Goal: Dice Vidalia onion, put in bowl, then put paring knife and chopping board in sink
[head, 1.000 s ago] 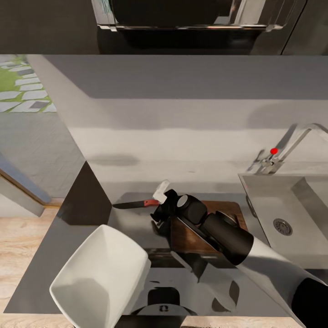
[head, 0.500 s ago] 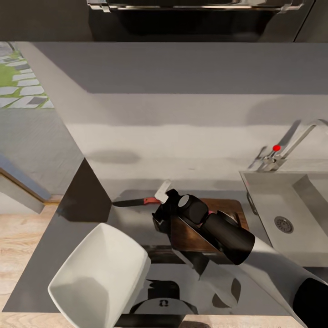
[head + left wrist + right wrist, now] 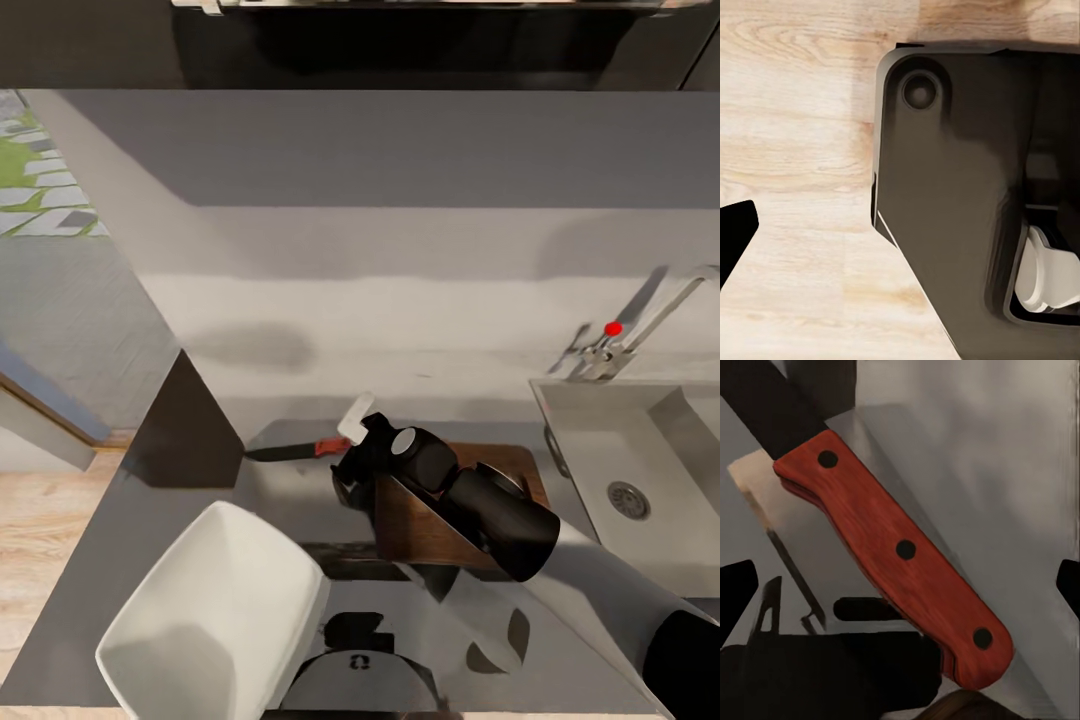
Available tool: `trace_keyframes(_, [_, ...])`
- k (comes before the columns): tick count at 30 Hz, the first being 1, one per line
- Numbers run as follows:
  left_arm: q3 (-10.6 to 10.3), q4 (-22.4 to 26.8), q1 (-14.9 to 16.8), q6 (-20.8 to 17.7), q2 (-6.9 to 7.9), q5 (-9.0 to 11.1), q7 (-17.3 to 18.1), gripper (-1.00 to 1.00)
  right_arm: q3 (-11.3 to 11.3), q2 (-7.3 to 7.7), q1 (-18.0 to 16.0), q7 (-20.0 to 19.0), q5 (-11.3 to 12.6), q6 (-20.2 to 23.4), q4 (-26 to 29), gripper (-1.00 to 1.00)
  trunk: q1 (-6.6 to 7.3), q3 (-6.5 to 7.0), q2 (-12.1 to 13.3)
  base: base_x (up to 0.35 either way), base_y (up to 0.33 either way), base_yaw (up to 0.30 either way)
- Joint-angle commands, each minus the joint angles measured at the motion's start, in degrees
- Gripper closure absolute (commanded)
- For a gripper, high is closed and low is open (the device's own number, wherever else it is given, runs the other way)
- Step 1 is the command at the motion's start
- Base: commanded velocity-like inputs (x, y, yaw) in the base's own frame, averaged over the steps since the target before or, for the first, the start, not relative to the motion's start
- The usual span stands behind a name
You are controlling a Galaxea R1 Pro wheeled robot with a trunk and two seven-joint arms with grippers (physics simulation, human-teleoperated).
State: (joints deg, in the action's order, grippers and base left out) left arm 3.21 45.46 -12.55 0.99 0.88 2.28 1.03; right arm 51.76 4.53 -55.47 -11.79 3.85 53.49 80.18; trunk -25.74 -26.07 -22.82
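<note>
Reddish-brown handle of the paring knife (image 3: 290, 450) lies right between your right end effector (image 3: 350, 455) fingers, which sit spread wide on either side, not clenched on it. It rests on the grey surface (image 3: 400, 300) mid-frame, just left of the chopping board (image 3: 425, 520). White bowl (image 3: 215, 615) sits lower left, sink (image 3: 620, 470) far right. Can't tell your left end effector's state.

My right arm is covering much of the chopping board (image 3: 400, 520) and the butt of the paring knife (image 3: 295, 450) in the head view, so I am not making out my right gripper's (image 3: 352, 450) fingers there. The frame edges are cutting off the bowl (image 3: 215, 610), sink (image 3: 640, 440) and tap (image 3: 650, 320)
</note>
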Motion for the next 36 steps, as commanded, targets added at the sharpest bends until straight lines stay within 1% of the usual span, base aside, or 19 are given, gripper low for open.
trace_keyframes(1, [0.0, 0.1, 0.0, 0.1, 0.00, 0.2, 0.1, -1.00, 0.1, 0.04, -0.1, 0.2, 0.4, 0.2, 0.1, -1.00, -0.05, -0.08, -0.1, 0.082, 0.000, 0.000])
trace_keyframes(15, [0.0, 0.0, 0.0, 0.1, 0.00, 0.3, 0.1, -1.00, 0.2, 0.04, -0.1, 0.1, 0.4, 0.2, 0.1, -1.00, -0.05, -0.14, -0.1, 0.011, 0.000, 0.000])
trace_keyframes(36, [0.0, 0.0, 0.0, 0.1, 0.00, 0.3, 0.1, -1.00, 0.2, 0.04, -0.1, 0.2, 0.4, 0.2, 0.1, -1.00, -0.05, -1.94, -0.1, 0.000, 0.000, 0.000])
